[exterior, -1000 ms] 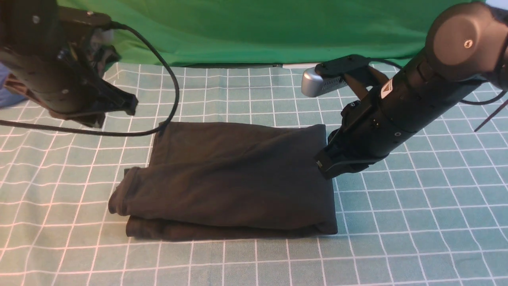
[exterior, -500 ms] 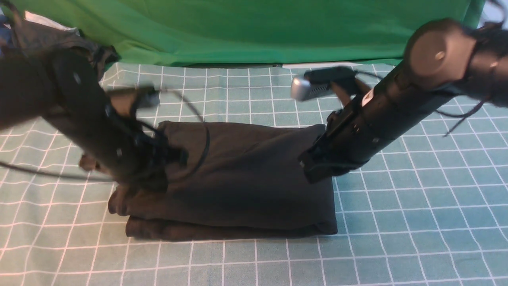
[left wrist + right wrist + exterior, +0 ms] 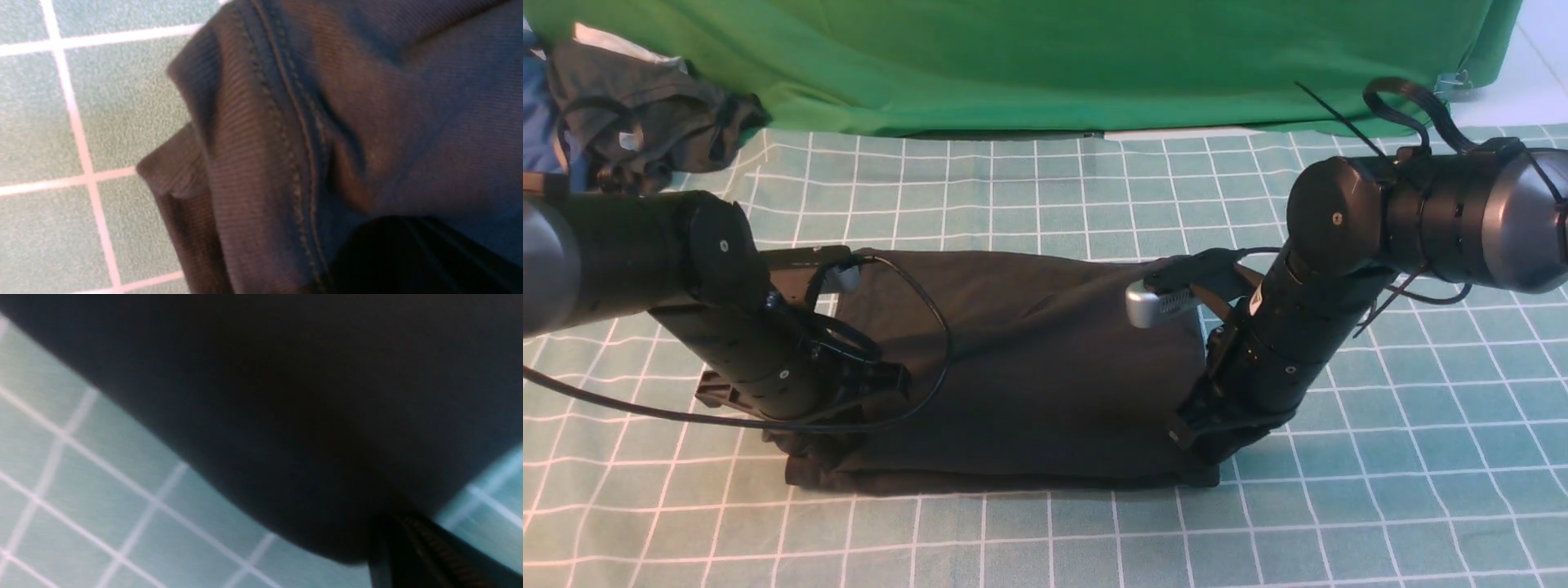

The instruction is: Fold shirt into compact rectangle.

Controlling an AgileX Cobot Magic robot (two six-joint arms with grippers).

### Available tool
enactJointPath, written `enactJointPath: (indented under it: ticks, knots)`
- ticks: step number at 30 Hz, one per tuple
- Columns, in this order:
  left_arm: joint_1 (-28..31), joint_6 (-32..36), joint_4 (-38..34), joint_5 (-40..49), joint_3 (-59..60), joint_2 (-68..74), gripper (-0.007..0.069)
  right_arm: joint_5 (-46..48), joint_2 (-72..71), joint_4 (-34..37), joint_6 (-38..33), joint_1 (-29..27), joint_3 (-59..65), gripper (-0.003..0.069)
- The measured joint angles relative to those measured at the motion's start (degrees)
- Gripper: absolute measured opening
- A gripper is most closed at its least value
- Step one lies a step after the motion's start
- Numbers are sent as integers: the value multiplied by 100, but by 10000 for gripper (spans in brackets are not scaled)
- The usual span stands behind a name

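Shirt (image 3: 1029, 367) unmoved; both arms lowered onto near corners.

A table covered by a teal cloth (image 3: 1380, 425) with a white grid carries everything — the cloth lies flat, running back to a green backdrop. On it, near the middle, rests the black shirt (image 3: 1029, 367), folded into a layered rectangle. At the far left corner sits a crumpled dark grey garment (image 3: 645, 114) — a blue garment (image 3: 535, 122) shows just beside it.
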Motion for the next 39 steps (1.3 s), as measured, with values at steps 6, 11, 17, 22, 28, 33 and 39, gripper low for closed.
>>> enactJointPath:
  ticks: [6, 11, 17, 22, 28, 33, 39]
  knots:
    - [0, -7, 0, 116, -11, -684, 6, -41, -454, -215, 164, 0, 28, 29]
    - [0, -7, 0, 370, -11, -1630, 6, -526, -907, -225, 267, -197, -9, 44]
    - [0, -7, 0, 817, -11, -2807, 6, -391, -643, -25, 471, -866, -596, 156]
    - [0, -7, -192, 965, 119, -3585, 6, -363, -22, 149, 457, -942, -1256, 384]
    - [0, -7, -489, 1123, 710, -4493, 6, -367, 906, 579, 432, -942, -1848, 501]
    - [0, -14, -558, 1194, 1110, -4971, 6, -350, 1281, 842, 427, -942, -1930, 496]
    - [0, -204, -597, 1245, 1410, -5336, 6, -362, 1448, 982, -271, -880, -1963, 155]
